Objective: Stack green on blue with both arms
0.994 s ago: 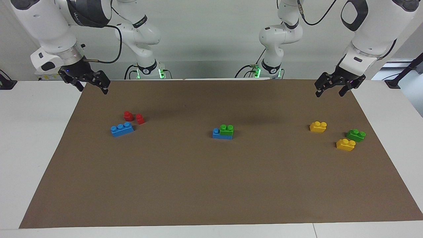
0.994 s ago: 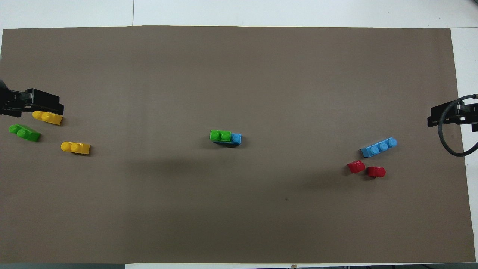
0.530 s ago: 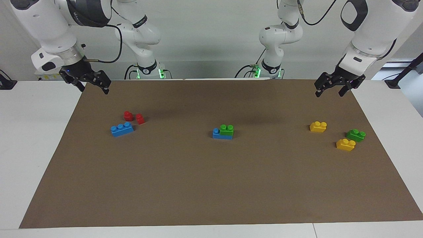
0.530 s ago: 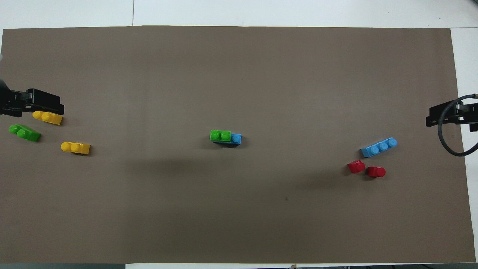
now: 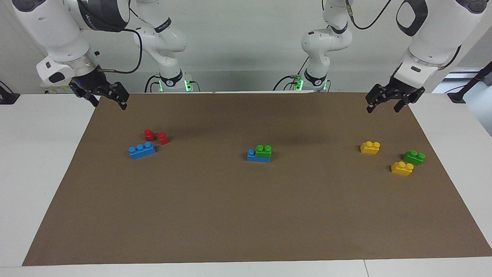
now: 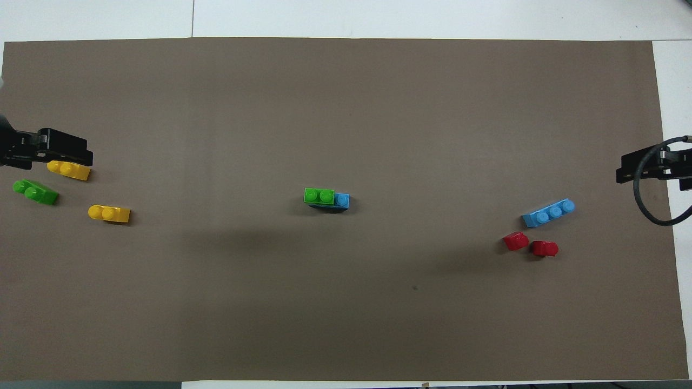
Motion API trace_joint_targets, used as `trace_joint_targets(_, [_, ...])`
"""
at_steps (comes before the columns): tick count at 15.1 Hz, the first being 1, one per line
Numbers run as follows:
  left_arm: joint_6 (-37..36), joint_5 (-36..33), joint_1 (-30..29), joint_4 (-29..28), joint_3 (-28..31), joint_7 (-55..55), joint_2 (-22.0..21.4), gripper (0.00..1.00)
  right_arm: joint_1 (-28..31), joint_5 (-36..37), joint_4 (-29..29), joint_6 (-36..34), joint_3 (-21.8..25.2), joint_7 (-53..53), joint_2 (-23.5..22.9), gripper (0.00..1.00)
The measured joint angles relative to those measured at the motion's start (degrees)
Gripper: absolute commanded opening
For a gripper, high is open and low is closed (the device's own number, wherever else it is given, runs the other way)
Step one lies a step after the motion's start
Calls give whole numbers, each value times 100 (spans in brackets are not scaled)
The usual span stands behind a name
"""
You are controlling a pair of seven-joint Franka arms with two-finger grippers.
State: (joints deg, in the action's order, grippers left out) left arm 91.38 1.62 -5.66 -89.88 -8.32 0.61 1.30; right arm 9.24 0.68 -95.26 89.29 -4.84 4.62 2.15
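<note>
A green brick (image 5: 263,151) sits stacked on a blue brick (image 5: 251,156) in the middle of the brown mat (image 5: 246,215); the pair also shows in the overhead view, green (image 6: 319,195) on blue (image 6: 341,200). A second green brick (image 5: 414,157) (image 6: 35,192) lies loose toward the left arm's end. A second blue brick (image 5: 142,150) (image 6: 549,213) lies toward the right arm's end. My left gripper (image 5: 383,109) (image 6: 65,148) hangs open and empty above the mat's corner at its own end. My right gripper (image 5: 109,104) (image 6: 630,167) hangs open and empty above the other corner.
Two yellow bricks (image 5: 370,147) (image 5: 402,168) lie beside the loose green brick. Two small red bricks (image 5: 149,134) (image 5: 163,138) lie next to the loose blue brick, nearer to the robots. White table (image 5: 38,154) borders the mat.
</note>
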Motion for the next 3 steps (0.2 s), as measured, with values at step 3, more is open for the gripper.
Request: trace_joint_targets(3, [0,0,0,0,-2,-1,0,100,0,0,0,0,-2,0,0,100])
